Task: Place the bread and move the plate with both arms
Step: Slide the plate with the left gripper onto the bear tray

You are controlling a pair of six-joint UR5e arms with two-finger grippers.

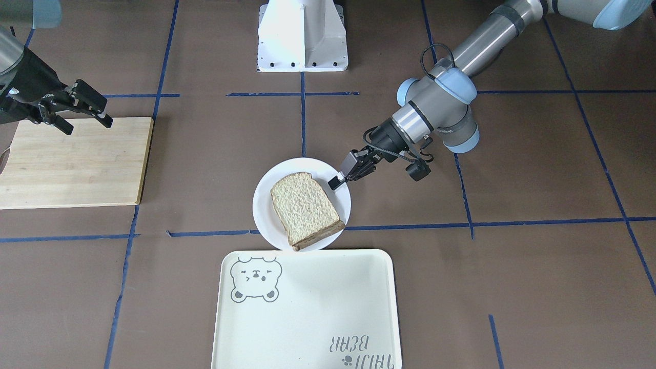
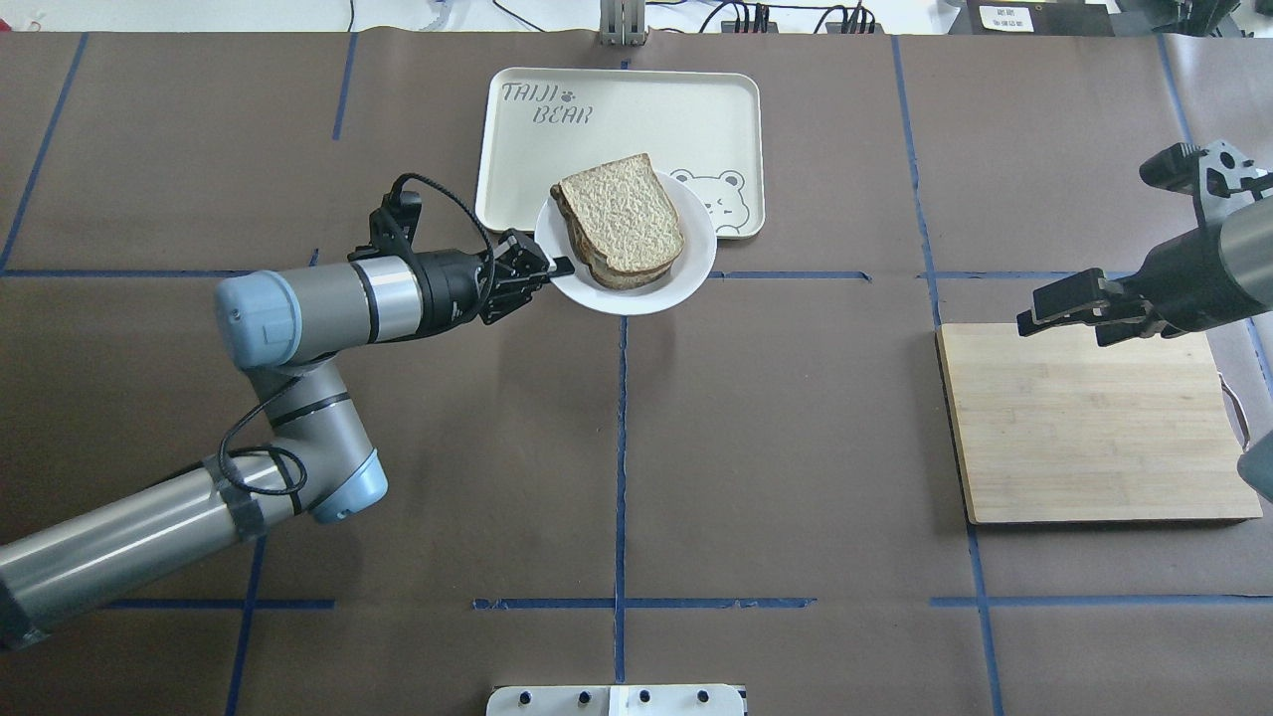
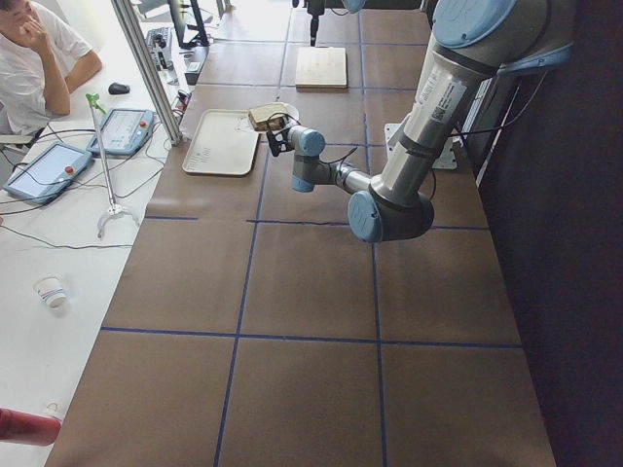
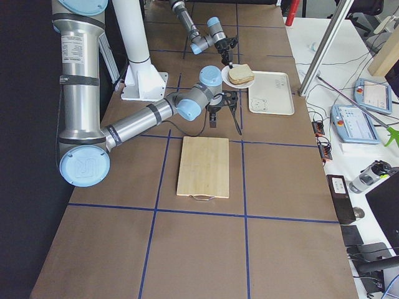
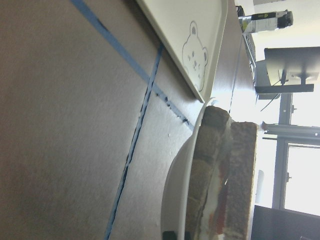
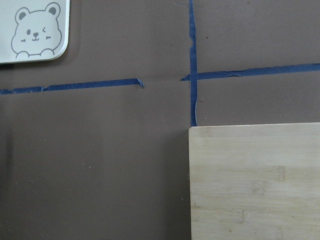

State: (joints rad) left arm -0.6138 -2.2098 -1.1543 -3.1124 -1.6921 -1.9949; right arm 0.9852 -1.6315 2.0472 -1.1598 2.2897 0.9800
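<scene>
The pale bread slice (image 1: 305, 205) lies on top of a darker layer on the small white plate (image 1: 266, 215), just short of the cream tray. In the overhead view the bread (image 2: 622, 214) and plate (image 2: 686, 273) overlap the tray's near edge. My left gripper (image 1: 335, 180) is shut on the plate's rim; it also shows in the overhead view (image 2: 559, 267). The left wrist view shows the plate rim (image 5: 175, 200) and the stacked bread (image 5: 240, 175) edge-on. My right gripper (image 1: 86, 123) is open and empty above the wooden board's corner, and also shows in the overhead view (image 2: 1064, 320).
A cream bear tray (image 1: 307, 318) lies beyond the plate, away from the robot. A wooden cutting board (image 2: 1094, 428) lies on my right side and also shows in the right wrist view (image 6: 255, 185). The white robot base (image 1: 302, 36) stands at the table's near edge.
</scene>
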